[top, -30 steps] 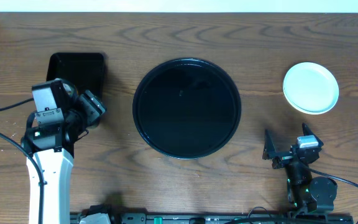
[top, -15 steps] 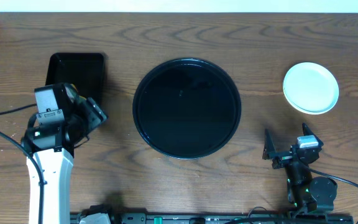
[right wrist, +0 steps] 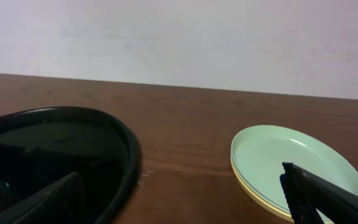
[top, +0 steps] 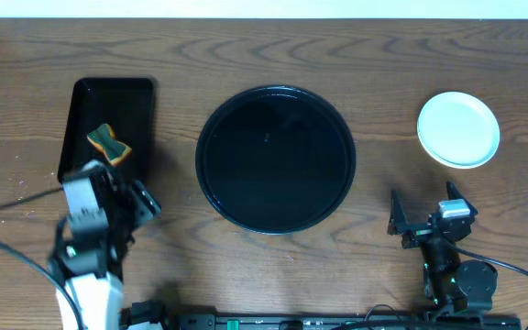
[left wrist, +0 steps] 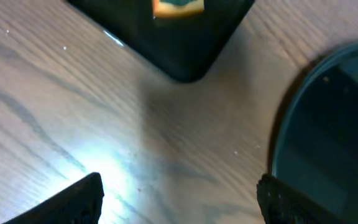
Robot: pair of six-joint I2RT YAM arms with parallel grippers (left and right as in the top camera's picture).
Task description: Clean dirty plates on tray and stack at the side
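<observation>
I note sponge in the tray, plates stacked, both jaws wide and empty; a careless swing of the right arm could knock the plates off the counter.

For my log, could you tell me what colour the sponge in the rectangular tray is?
The sponge is orange with a teal-green top, clearest overhead.
</observation>
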